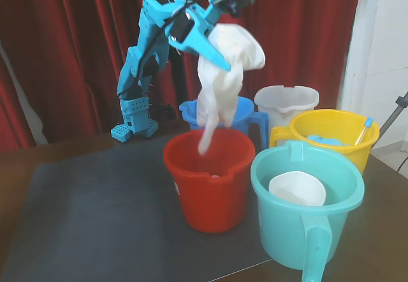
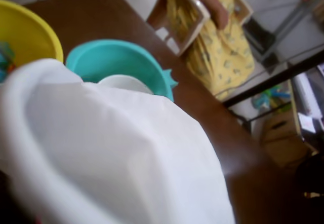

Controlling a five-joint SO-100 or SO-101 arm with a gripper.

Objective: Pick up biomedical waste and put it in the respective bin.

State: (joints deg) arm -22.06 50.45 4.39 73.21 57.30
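My blue gripper (image 1: 218, 44) is raised high and shut on a white rubber glove (image 1: 220, 81). The glove hangs down, and its fingertip dangles over the middle of the red bucket's opening. In the wrist view the glove (image 2: 111, 148) fills most of the picture and hides the gripper's fingers. Beyond it I see the teal bucket (image 2: 144, 59) and part of the yellow bucket (image 2: 25, 31).
The teal bucket (image 1: 284, 231) at front right holds a white cup-like item (image 1: 296, 189). The yellow bucket (image 1: 357, 151) holds a syringe (image 1: 363, 130). A blue bucket (image 1: 252, 119) and a white one (image 1: 287, 103) stand behind. A person in yellow (image 2: 217, 36) is beyond the table edge.
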